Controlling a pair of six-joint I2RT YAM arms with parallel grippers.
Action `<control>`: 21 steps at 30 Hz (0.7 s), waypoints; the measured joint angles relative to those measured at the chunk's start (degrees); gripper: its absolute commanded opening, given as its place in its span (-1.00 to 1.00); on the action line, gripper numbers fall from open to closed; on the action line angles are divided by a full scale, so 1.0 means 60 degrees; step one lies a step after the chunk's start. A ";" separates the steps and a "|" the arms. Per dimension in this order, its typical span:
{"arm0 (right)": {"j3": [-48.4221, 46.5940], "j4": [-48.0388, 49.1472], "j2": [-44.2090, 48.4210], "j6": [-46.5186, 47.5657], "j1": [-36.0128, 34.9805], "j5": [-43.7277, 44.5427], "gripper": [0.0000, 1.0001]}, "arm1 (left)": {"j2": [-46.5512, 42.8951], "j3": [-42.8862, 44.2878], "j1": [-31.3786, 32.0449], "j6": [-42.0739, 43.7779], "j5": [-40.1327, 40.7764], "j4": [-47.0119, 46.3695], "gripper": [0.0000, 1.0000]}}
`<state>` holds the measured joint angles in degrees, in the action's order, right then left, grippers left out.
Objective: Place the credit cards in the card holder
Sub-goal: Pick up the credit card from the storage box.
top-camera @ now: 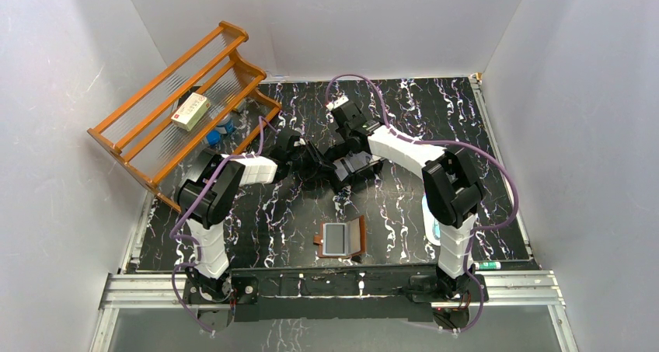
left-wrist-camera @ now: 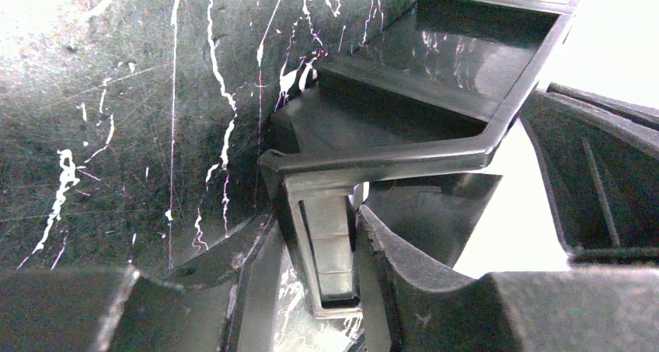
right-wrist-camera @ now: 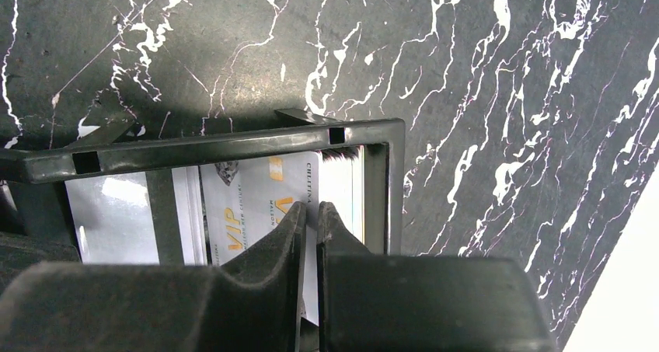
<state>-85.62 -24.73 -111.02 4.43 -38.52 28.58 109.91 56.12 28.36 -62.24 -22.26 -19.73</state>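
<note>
— Where do the cards stand?

— A white plastic credit card with gold VIP lettering (right-wrist-camera: 256,204) stands inside the black open-top plastic tray (right-wrist-camera: 233,144). A pale grey plastic card (right-wrist-camera: 116,220) sits beside it, deeper in the tray. The right jaws are pinched almost together over the white card's edge, and it looks nipped between them.

— And the other arm?

— The left jaws are clenched on a wall of the tray at one corner, I judge to steady it.

— Where's the holder?

— The brown leather fold-over card holder (top-camera: 359,231) lies opened flat on the black marble-patterned tabletop (top-camera: 295,228). It is on the near side of the tray, toward the arm bases and well apart from it.

— So how far along?

— Early or midway, I'd say. At least two cards are in the tray, and the one being gripped must be lifted out, carried over and slid into a sleeve.

— Anything unclear?

— A grey panel shows in the open holder, and I can't tell a loaded card from a bare sleeve. The tray's frame and the jaws hide how many cards are stacked. To the right of the tray, a pale rounded object (top-camera: 429,226) is half hidden behind the right arm (top-camera: 404,150).
</note>
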 measured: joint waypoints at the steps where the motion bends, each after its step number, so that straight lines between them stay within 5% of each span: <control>1: 0.0000 0.0000 0.0007 -0.0004 0.0000 -0.0011 -0.87 | 0.0000 -0.0004 0.0000 -0.0004 0.0000 0.0000 -0.59; 9: -0.0004 -0.0036 0.0051 -0.0117 0.0007 -0.0452 -1.00 | 0.0000 -0.0025 0.0000 -0.0036 0.0000 -0.0029 -0.59; 21: -0.0106 -0.0426 0.0699 -0.0783 0.0153 -0.1825 -1.00 | -0.0284 -0.0022 0.0000 0.0073 0.0004 0.0579 -0.28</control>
<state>-86.26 -27.29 -106.83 -0.27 -37.60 17.63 108.20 55.99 28.36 -61.80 -22.24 -16.25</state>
